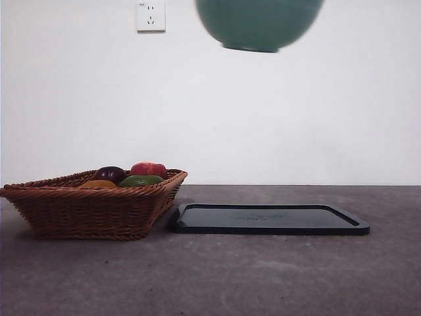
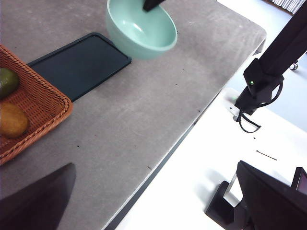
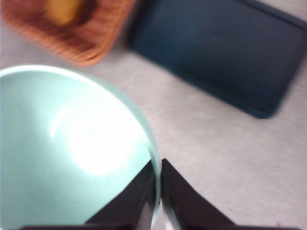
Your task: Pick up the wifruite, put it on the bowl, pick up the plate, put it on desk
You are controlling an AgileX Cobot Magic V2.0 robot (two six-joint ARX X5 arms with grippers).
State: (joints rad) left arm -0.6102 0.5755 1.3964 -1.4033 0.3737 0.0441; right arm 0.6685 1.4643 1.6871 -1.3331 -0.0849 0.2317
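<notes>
Right gripper (image 3: pixel 157 191) clamped on the rim of the bowl (image 3: pixel 72 153), jaws nearly together with only the thin mint-green wall between them, one jaw inside, one outside. Bowl carried high in the air, well clear of the desk (image 1: pixel 263 276); in the front view only its underside and foot ring visible at the top edge (image 1: pixel 258 23), tilted a little, above the black tray (image 1: pixel 270 219). Seen from the left wrist, bowl (image 2: pixel 141 31) open side up, hollow and nothing inside, a black jaw tip of the right gripper (image 2: pixel 152 5) biting its far rim.

Left gripper (image 2: pixel 144 201) idle over the desk's near edge, jaws spread wide, holding nothing, touching nothing.

Wifruite (image 2: pixel 12 120) lying in the wicker basket (image 2: pixel 43 103), on its side, long axis roughly level, beside a green fruit (image 2: pixel 7 81). From the front, basket (image 1: pixel 92 207) at about 9 o'clock of the tray and just beside it, not quite touching; wifruite (image 1: pixel 99 185) showing only as an orange-brown sliver above the weave, with a dark purple fruit (image 1: pixel 110 174), a red fruit (image 1: pixel 148 169) and the green fruit (image 1: pixel 141 180) around it. Which way its ends point not clear from that low angle.

Tray flat on the desk, long axis running 9 to 3 o'clock. White wall socket (image 1: pixel 150 16) high on the wall at 11 o'clock.
</notes>
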